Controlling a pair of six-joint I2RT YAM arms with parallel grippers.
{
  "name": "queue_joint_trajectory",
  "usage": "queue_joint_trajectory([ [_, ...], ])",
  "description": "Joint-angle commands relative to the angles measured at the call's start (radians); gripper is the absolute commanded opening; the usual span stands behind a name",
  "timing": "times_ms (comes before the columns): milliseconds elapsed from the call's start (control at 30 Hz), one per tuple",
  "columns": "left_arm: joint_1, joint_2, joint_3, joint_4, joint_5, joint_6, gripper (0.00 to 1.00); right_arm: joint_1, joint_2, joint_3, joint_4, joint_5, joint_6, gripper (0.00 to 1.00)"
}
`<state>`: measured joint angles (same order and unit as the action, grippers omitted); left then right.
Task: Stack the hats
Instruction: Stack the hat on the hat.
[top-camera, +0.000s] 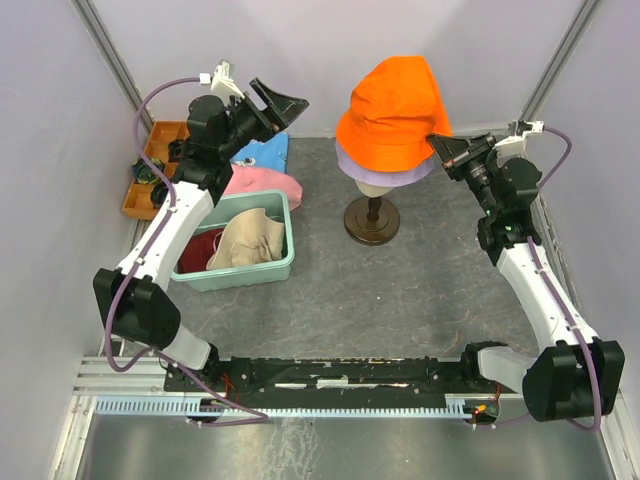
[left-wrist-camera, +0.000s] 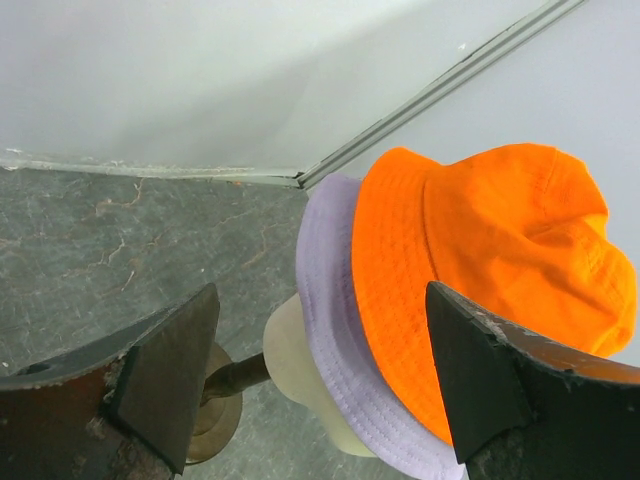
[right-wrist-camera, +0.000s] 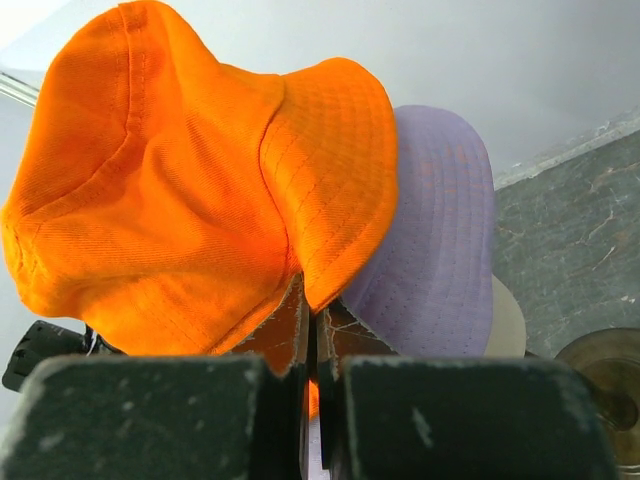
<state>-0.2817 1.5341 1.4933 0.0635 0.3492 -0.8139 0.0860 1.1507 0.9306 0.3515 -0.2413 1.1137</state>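
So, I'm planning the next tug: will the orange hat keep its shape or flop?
Probably floppy: the orange hat creases and droops where the right gripper pinches its brim. Likely light, being thin cloth. It sits askew over the lavender hat and might slide off.

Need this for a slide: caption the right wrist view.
Right gripper pinching the orange hat by its brim, over the lavender hat on the mannequin head.

No writing, label, brand mark, number or sign can be read anywhere in these views.

Lab test cell: white panel walls (top-camera: 330, 50), aluminium rail (top-camera: 110, 383).
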Motion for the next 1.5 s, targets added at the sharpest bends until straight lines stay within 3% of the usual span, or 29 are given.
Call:
queue_joint_trajectory([
  [0,0.001,0.013,0.038,0.069,0.025,-0.034,0.89,-0.009,0.065,-0.025,-0.186,-0.072,-0.058,0.0],
  [200,0.0,0.031,0.039,0.088,0.05,-0.047,0.88,-0.009,0.08,0.004,-0.154,-0.197,-0.043,0.05],
  [433,-0.007,0.051,0.042,0.105,0.063,-0.063,0.88,-0.008,0.063,0.027,-0.077,-0.292,0.014,0.18],
  [667,-0.011,0.063,0.044,0.11,0.069,-0.069,0.87,-0.008,0.047,0.034,-0.055,-0.294,0.05,0.3],
  [1133,-0.011,0.08,0.052,0.11,0.091,-0.073,0.87,-0.008,-0.03,0.069,-0.115,-0.311,0.039,0.41],
  [1333,-0.013,0.037,-0.006,0.107,0.1,-0.072,0.87,-0.007,-0.054,0.061,-0.136,-0.315,0.031,0.54],
  [1467,-0.012,0.005,-0.043,0.094,0.097,-0.063,0.86,-0.005,-0.071,0.063,-0.137,-0.309,0.032,0.56],
])
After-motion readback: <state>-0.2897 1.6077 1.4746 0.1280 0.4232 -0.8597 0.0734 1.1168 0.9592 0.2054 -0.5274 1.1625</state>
